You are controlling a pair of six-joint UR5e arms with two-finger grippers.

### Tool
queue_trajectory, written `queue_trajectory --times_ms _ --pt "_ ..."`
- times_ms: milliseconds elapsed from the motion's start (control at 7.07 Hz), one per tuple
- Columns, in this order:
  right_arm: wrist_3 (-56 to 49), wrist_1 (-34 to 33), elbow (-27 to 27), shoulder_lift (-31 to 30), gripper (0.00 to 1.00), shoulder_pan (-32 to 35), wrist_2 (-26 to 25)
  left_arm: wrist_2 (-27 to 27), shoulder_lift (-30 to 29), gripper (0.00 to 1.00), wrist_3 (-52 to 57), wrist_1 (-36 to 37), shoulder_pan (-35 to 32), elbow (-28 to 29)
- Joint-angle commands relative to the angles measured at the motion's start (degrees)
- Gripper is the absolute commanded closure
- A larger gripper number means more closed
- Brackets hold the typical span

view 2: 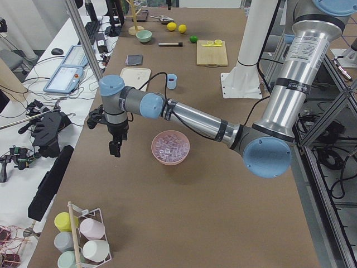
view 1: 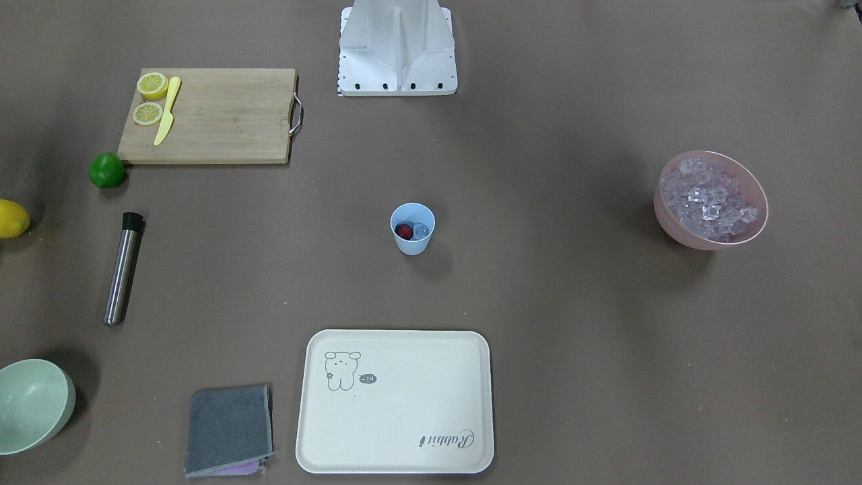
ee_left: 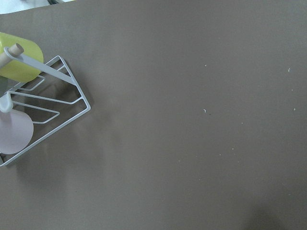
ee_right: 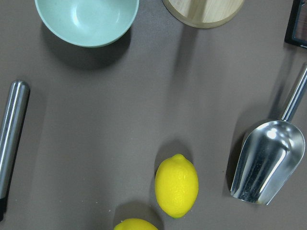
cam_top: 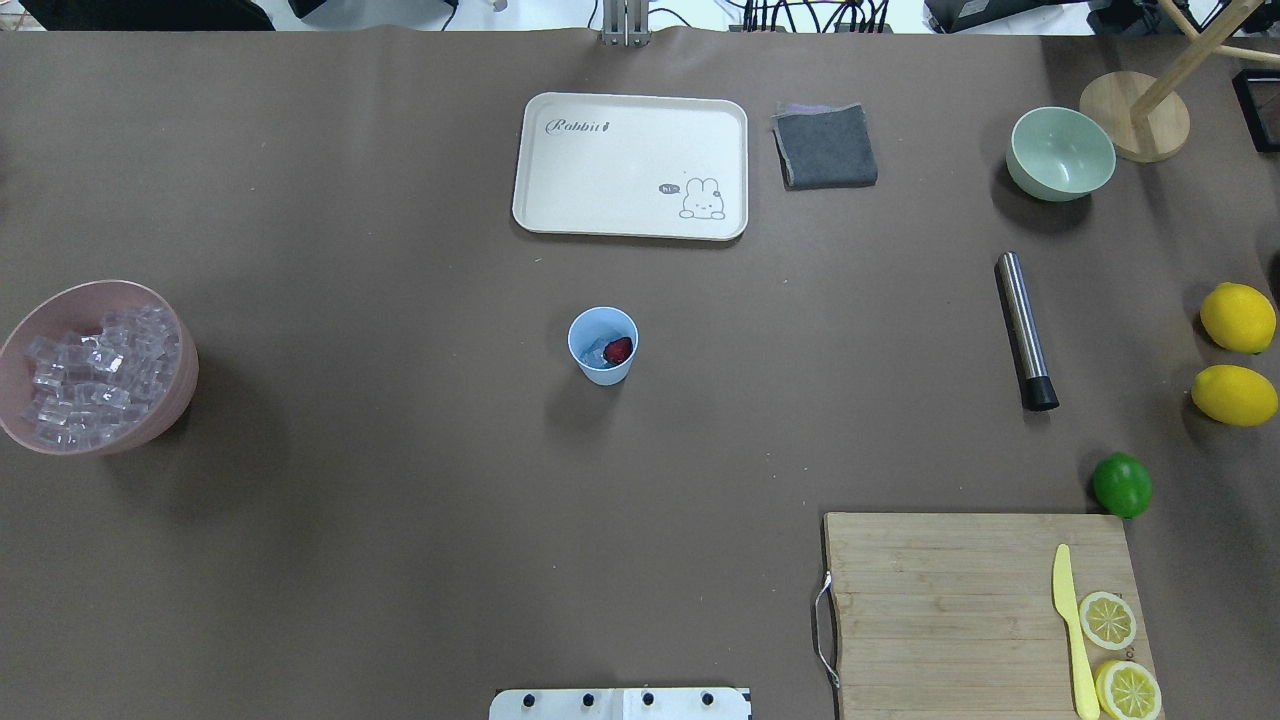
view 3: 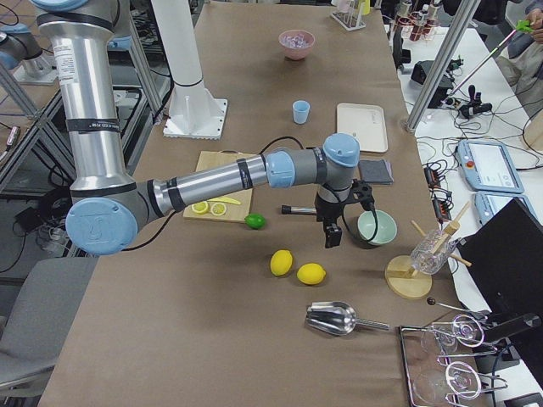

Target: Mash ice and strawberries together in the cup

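Observation:
The light-blue cup (view 1: 412,244) stands upright mid-table, also in the overhead view (cam_top: 603,372). Inside it lie a red strawberry (view 1: 404,231) and a clear ice cube (view 1: 421,230). More ice fills a pink bowl (view 1: 680,232) on the robot's left. A steel rod with a black tip (view 1: 122,268) lies on the robot's right. My left gripper (view 2: 114,148) hangs over bare table beyond the pink bowl. My right gripper (view 3: 331,237) hangs near the green bowl (view 3: 377,227) and the lemons. I cannot tell whether either gripper is open or shut.
A wooden board (cam_top: 960,610) holds two lemon halves and a yellow knife (cam_top: 1070,630). A lime (cam_top: 1122,485), two lemons (cam_top: 1238,318), a cream tray (cam_top: 630,165), a grey cloth (cam_top: 824,146) and a metal scoop (ee_right: 266,160) lie around.

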Motion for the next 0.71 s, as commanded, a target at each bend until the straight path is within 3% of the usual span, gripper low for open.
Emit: queue_trajectory --times_ms 0,565 --pt "0.12 0.0 0.92 0.01 0.0 0.09 -0.29 0.02 0.02 0.02 0.1 -2.87 0.03 0.15" --pt "0.21 0.0 1.72 -0.08 0.0 0.09 -0.03 0.11 0.99 0.02 0.01 -4.02 0.03 0.59"
